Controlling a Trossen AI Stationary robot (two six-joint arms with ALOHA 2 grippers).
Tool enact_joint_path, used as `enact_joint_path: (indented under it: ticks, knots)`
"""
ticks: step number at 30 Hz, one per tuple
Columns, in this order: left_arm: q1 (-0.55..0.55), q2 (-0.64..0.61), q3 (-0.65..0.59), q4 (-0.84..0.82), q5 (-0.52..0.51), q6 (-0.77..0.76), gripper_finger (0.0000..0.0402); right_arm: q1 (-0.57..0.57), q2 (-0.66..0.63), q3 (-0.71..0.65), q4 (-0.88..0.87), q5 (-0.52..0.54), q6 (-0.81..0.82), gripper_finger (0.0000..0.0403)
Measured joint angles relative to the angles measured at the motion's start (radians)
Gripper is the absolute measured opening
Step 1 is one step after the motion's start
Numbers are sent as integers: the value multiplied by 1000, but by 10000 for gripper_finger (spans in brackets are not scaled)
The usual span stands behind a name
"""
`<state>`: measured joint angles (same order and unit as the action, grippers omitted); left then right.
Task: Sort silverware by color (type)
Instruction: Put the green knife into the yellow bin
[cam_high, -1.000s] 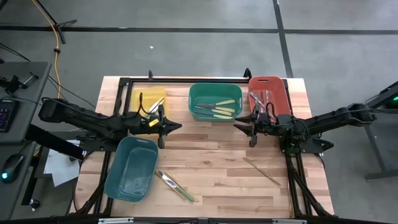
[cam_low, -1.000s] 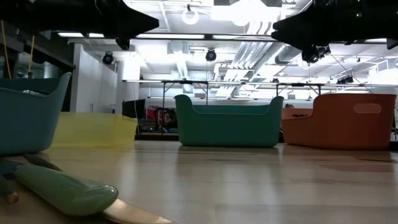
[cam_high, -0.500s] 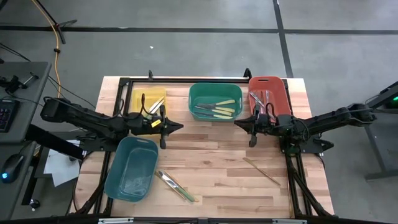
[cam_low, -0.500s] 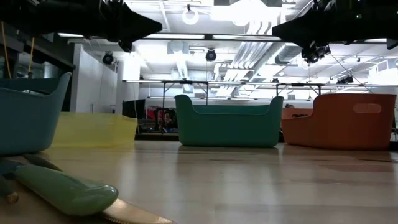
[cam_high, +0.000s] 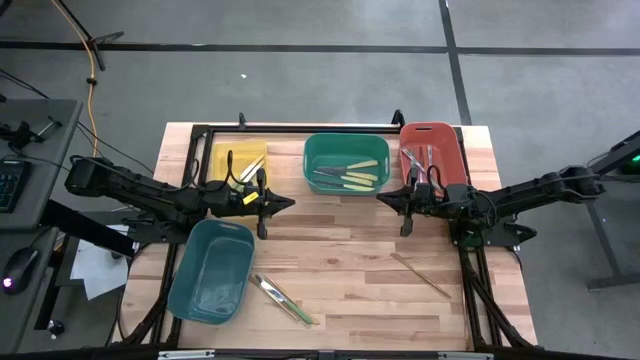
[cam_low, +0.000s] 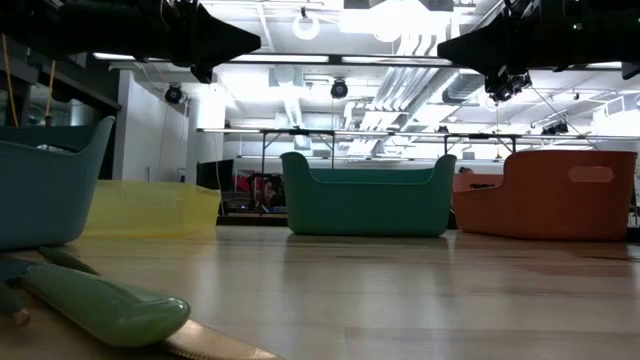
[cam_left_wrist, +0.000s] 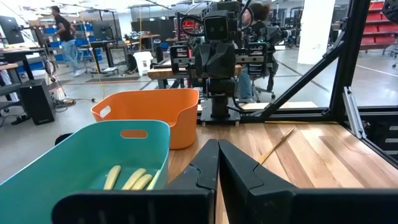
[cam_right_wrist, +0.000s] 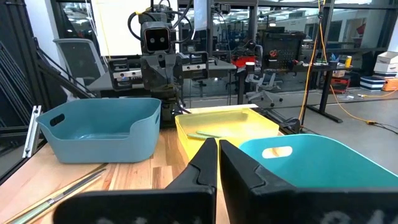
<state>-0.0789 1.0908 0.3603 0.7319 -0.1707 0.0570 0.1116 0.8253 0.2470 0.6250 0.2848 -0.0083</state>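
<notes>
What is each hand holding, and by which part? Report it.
Nothing. The left hand and the right hand are both shut on nothing, above the table between the bins.

Two dark, matte-black jointed arms carry black cables looped along their links. The left gripper (cam_high: 288, 203) and right gripper (cam_high: 381, 199) taper to slim pointed black fingers (cam_left_wrist: 208, 163).

Smooth plastic bins (cam_high: 345, 160) on a pale, seemingly satin wooden table (cam_high: 350, 250).
</notes>
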Motion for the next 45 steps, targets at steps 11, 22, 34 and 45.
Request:
enact_joint_path:
  ticks: [11, 22, 34, 45]
  knots:
    - [0, 0, 0, 0, 0, 0, 3, 0, 0, 0, -16, -2, 0, 0]
    - [0, 0, 0, -1, 0, 0, 3, 0, 0, 0, -42, -5, 6, 0]
    - [0, 0, 0, -1, 0, 0, 3, 0, 0, 0, -38, -4, 7, 0]
    - [0, 0, 0, -1, 0, 0, 3, 0, 0, 0, -38, -4, 8, 0]
